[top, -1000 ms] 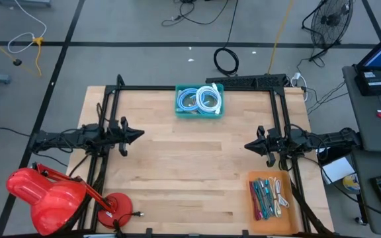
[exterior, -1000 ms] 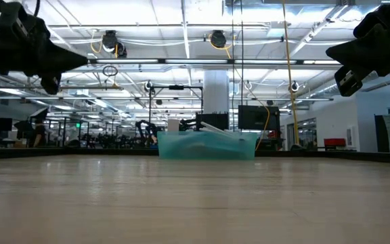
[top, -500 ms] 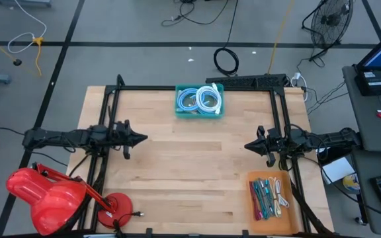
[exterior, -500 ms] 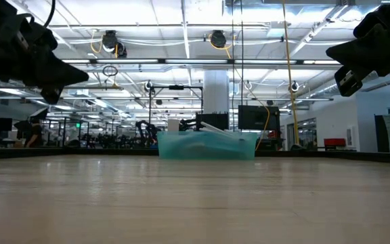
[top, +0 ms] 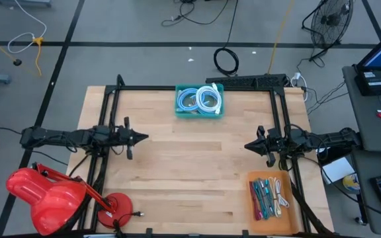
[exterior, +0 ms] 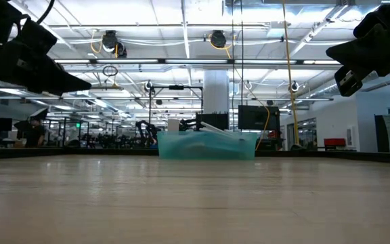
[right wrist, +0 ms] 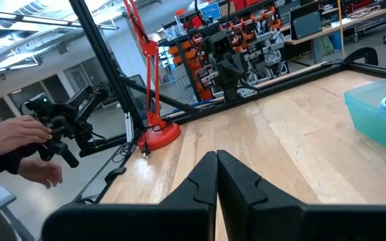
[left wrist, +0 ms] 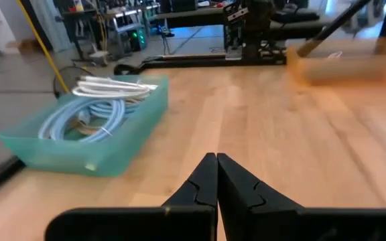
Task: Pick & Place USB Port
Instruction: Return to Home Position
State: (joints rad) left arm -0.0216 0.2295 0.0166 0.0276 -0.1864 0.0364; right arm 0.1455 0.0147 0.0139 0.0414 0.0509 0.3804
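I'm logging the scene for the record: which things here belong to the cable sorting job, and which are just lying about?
Job: blue bin with coiled cables; orange bin with assorted cables; left gripper, shut, above the table's left side; right gripper, shut, above its right side.
Lying about: red lamp at the table's edge; black cable coil and fan beyond the table.

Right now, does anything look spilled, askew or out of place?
Nothing stands out: the cables lie inside the blue bin, the orange bin sits square, and the left claw and right claw are shut, empty.
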